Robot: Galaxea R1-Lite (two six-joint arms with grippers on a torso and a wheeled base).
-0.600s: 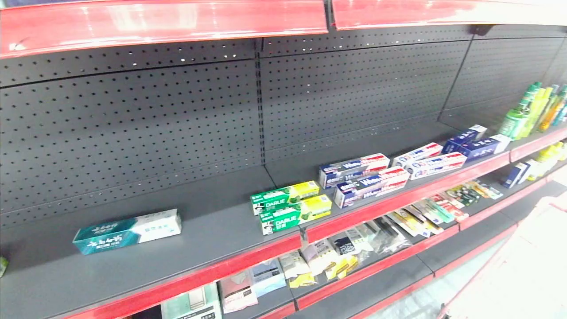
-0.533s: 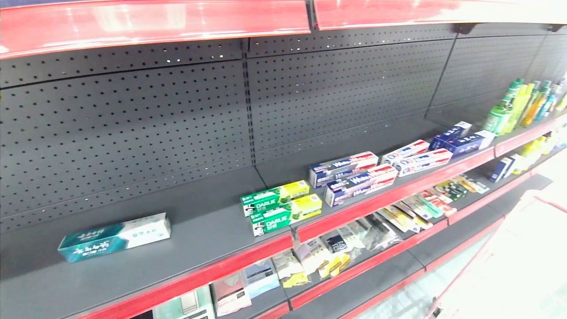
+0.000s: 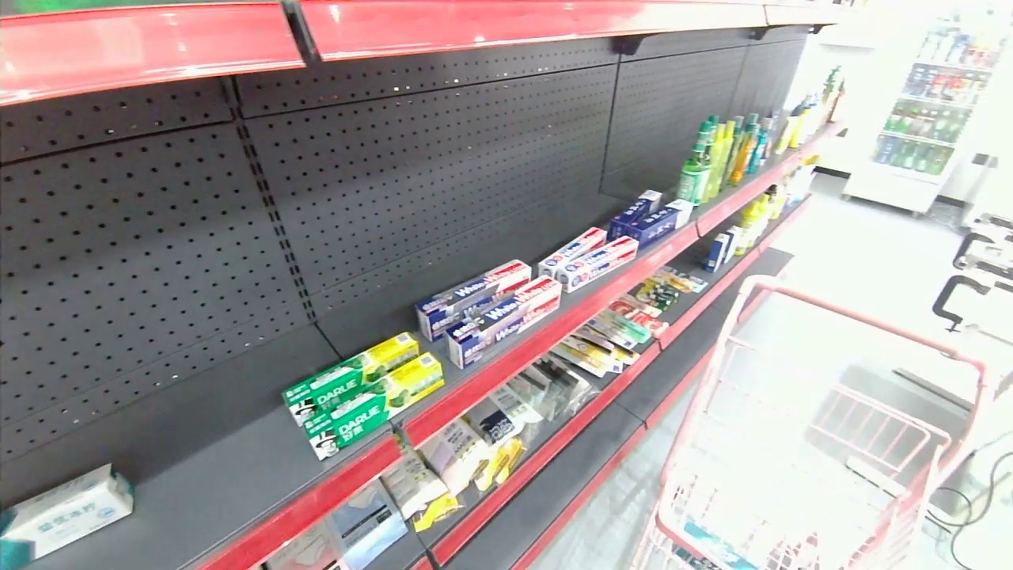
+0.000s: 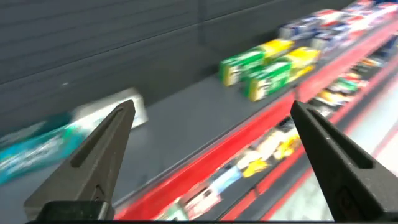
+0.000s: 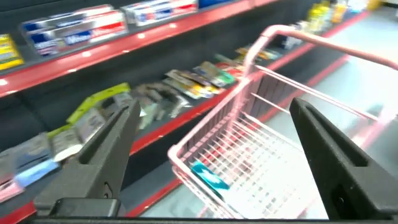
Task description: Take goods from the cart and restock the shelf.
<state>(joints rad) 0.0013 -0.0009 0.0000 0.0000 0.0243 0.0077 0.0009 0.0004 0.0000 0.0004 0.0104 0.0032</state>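
Our right gripper (image 5: 214,109) hangs wide, empty, short of the red wire cart (image 5: 323,42); a teal box (image 5: 208,174) in it awaits the largely bare dark metal shelf (image 3: 221,459).

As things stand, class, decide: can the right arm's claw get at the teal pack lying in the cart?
Probably yes. The right claw is open and faces the cart, whose top is open, and nothing covers the teal pack on its floor.
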